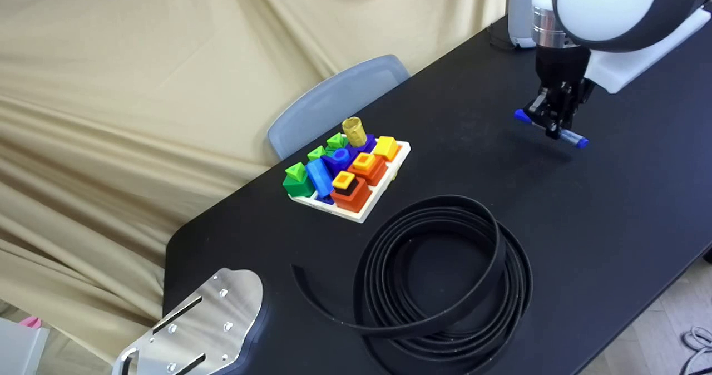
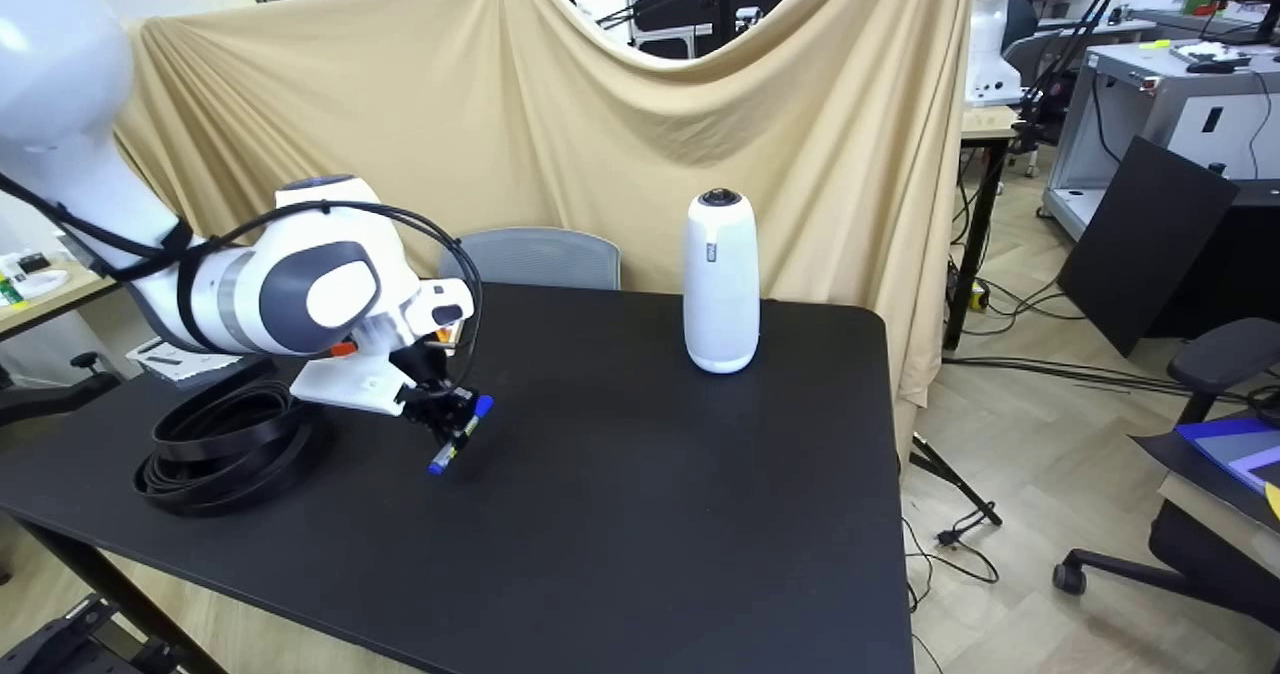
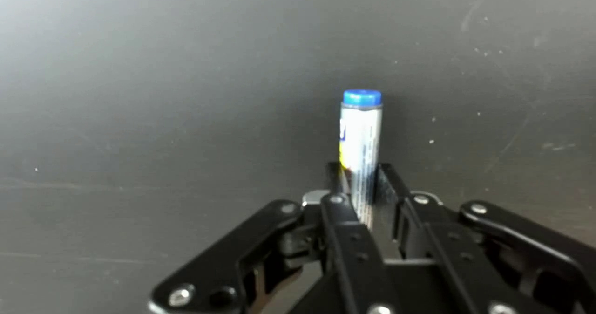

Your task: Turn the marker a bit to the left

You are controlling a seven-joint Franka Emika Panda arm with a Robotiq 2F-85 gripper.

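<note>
arm [image 2: 250, 294] bent low, tool [image 3: 359, 172] angled down, marker [image 3: 362, 134] pinched

White arm [image 2: 215, 299] bent at wrist [image 2: 390, 259]; black pincer [image 3: 359, 175] pointing downward beneath it in both exterior views, clamped. Wrist view: left and right fingers [image 3: 392, 183] close together, roughly parallel, little space between.

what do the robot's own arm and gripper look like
The glossy white robot arm is smoothly rounded, with dark grey curved panels and, near its end, a shiny silver collar. Black cables run along it under black straps, and a flat white plate sits beside the slim black gripper, whose jointed linkages carry round silver screw heads. No markings are readable.
</note>
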